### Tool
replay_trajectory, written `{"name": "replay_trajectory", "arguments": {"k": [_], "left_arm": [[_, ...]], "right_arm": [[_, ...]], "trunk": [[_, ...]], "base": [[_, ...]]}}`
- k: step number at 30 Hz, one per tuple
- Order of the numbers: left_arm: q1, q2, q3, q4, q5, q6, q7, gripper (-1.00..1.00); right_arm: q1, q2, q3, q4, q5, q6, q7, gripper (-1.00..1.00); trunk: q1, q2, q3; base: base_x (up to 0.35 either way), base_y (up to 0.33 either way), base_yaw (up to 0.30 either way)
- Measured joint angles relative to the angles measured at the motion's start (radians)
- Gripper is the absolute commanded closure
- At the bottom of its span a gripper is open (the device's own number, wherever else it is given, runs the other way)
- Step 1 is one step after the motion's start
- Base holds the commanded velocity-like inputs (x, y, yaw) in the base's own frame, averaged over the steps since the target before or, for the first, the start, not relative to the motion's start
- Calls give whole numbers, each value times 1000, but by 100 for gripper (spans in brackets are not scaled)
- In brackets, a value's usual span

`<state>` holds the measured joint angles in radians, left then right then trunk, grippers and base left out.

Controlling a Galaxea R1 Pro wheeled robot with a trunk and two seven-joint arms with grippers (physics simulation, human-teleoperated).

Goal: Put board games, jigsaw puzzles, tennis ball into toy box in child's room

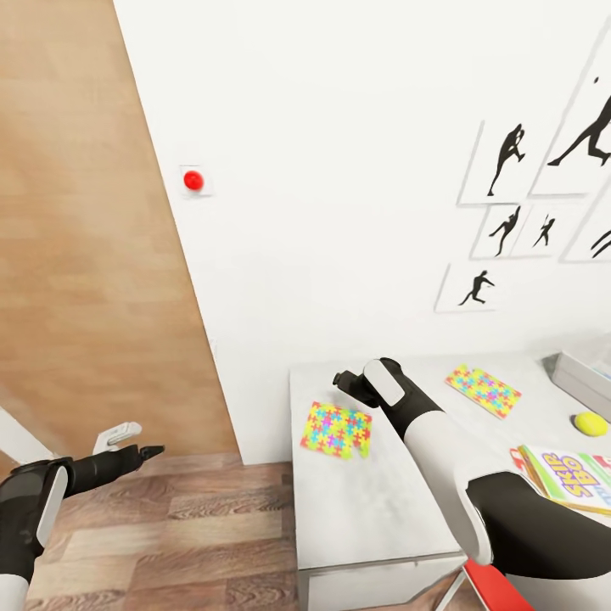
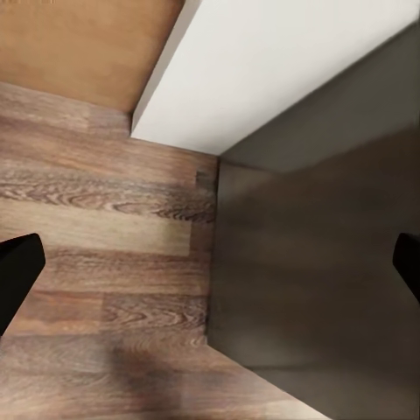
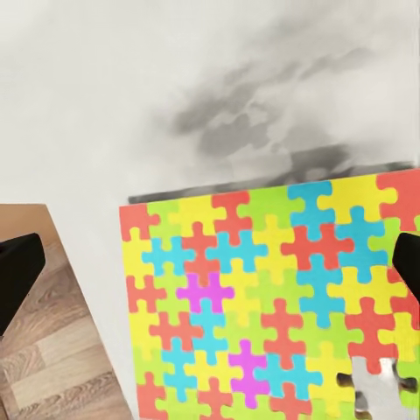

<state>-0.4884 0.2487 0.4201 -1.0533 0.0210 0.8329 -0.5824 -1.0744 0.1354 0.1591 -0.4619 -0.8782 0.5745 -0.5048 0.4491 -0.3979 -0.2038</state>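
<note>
- Reaching for the first jigsaw puzzle: your right gripper (image 1: 346, 386) hangs over the table (image 1: 356, 501), just above and beside the near jigsaw puzzle (image 1: 336, 429).
- Right gripper, state: the right wrist view has the two dark fingertips (image 3: 17, 271) at opposite edges of the picture, so the jaws stand wide apart with nothing between them but the puzzle's mosaic (image 3: 262, 297) lying below.
- Near puzzle: flat on the table top, one corner close to the table's edge under the tool; a pale notch shows at one corner of its surface.
- Far jigsaw puzzle (image 1: 484, 389): flat on the table, beyond the right forearm, well apart from the gripper.
- Tennis ball (image 1: 591, 423): on the table past the far puzzle, near the toy box (image 1: 585, 373), whose grey rim sits at the far end from the tool.
- Skip-Bo board game (image 1: 573, 477): beside the right elbow, lying on the table top.
- Left gripper (image 1: 140, 445): held low over the wood floor (image 1: 170, 526), away from the table; its fingertips are spread and it carries nothing.
- Step in hand, as judged: approach to the near puzzle, no grasp yet made.
- Next move calls for: lowering the right gripper to the puzzle's edge. A thin flat sheet gives little to pinch, so you will likely need to work at the edge near the table's rim, then carry it to the toy box.
</note>
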Motion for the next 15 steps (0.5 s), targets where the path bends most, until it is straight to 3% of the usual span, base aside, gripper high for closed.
{"name": "replay_trajectory", "arguments": {"k": [8, 15], "left_arm": [[0, 0, -16, 0, 0, 0, -1, -100], [0, -5, -64, 4, -1, -2, 1, -100]], "right_arm": [[0, 0, 0, 0, 0, -11, 0, -100], [1, 0, 1, 2, -1, -29, 0, -100]], "trunk": [[0, 0, -5], [0, 0, -6]], "base": [[81, 38, -67], [10, 4, -14]]}}
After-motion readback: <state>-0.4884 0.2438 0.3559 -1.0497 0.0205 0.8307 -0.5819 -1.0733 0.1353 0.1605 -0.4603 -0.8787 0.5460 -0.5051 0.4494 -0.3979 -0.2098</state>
